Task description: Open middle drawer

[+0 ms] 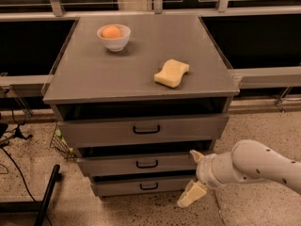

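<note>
Camera view is showing the gripper (194,175) hovering at the lower right corner of the grey cabinet (141,65), its two fingers spreading apart and gripping nothing. The middle drawer (108,165) is sitting in the cabinet's front, between the top drawer (188,128) and the lowest drawer (117,187). The upper fingertip is being near its right end. On the cabinet's top a white bowl (120,42) with an orange (111,31) and a yellow sponge (172,73) are lying.

Grey cabinet top (94,74), bowl (114,37), sponge (172,73), jaws low near floor (263,126)
</note>
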`<state>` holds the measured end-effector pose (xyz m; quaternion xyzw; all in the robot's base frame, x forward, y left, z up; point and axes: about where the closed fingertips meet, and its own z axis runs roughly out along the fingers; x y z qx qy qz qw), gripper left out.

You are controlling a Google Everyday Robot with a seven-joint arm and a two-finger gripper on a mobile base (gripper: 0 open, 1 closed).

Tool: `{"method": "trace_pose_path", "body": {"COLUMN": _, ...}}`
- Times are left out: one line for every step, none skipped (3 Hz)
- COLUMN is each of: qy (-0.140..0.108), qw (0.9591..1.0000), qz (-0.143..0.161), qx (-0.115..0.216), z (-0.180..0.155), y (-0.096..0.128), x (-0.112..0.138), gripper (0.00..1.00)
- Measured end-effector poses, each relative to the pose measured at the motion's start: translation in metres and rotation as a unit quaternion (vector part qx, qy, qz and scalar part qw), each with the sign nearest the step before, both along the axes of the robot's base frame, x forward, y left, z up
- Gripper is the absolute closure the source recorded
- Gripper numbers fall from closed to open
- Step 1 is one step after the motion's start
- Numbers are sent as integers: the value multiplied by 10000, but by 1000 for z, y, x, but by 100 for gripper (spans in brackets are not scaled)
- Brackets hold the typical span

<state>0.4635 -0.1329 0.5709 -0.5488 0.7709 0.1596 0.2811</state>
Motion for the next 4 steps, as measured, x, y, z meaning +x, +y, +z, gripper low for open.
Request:
{"method": "trace_pose_path", "body": {"qy": -77, "qw": 9998, "qz": 100, "qx": 133, "z": -26, "y": 20, "x": 14, "gripper": 0}}
{"method": "trace_pose_path", "body": {"qy": -194, "qw": 9993, "qz": 293, "qx": -93, "z": -66, "y": 41, "x": 35, "gripper": 0}}
{"method": "trace_pose_path", "body": {"qy": -197, "qw": 9993, "qz": 304, "qx": -88, "z": -66, "y": 43, "x": 35, "gripper": 0}}
{"method": "trace_pose_path", "body": {"qy": -398, "qw": 9987, "qz": 310, "qx": -77, "z": -70, "y": 39, "x": 43, "gripper": 0}}
